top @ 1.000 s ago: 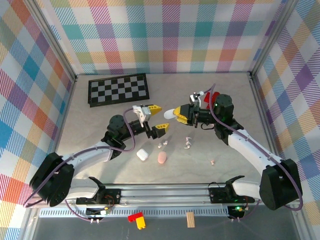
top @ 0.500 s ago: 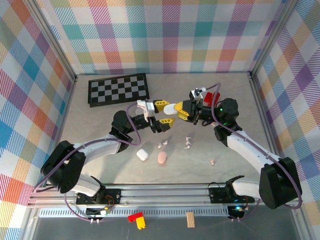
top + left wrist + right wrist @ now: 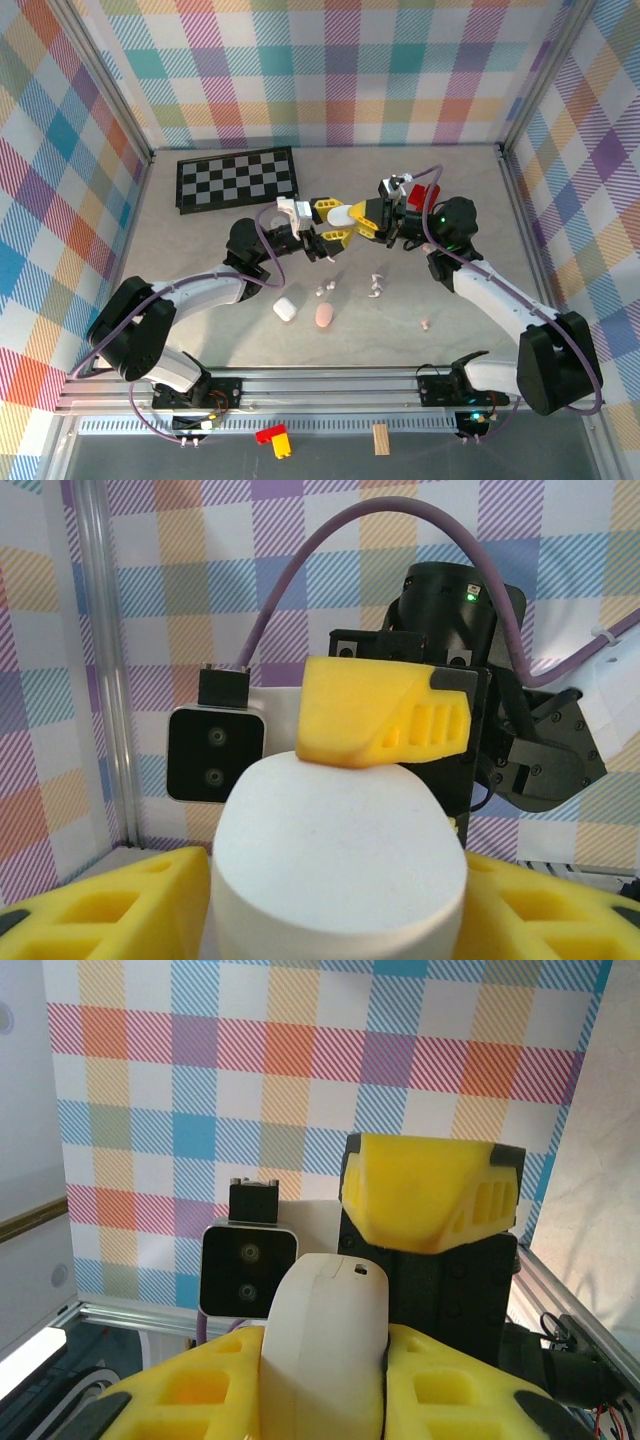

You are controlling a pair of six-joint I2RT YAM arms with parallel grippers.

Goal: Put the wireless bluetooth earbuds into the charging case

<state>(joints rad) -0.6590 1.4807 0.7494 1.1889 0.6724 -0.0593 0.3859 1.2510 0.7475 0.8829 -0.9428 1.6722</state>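
Top view: your left gripper (image 3: 329,222) is closing around the white charging case (image 3: 342,216), which your right gripper (image 3: 358,222) is clamping in mid-air. A second ago the left jaws were standing wide and clear of it. That suggests a two-handed hold for opening the lid. The earbuds (image 3: 376,286), tiny white stemmed pieces, are lying loose on the grey table (image 3: 200,250) below, none inserted yet.

Left wrist view: the case, a smooth matte pebble, is sitting between chunky yellow fingers (image 3: 100,910). You cannot tell whether they are pressing it.

Right wrist view: the case's rounded edge, showing a fine seam, is wedged between the right jaws.
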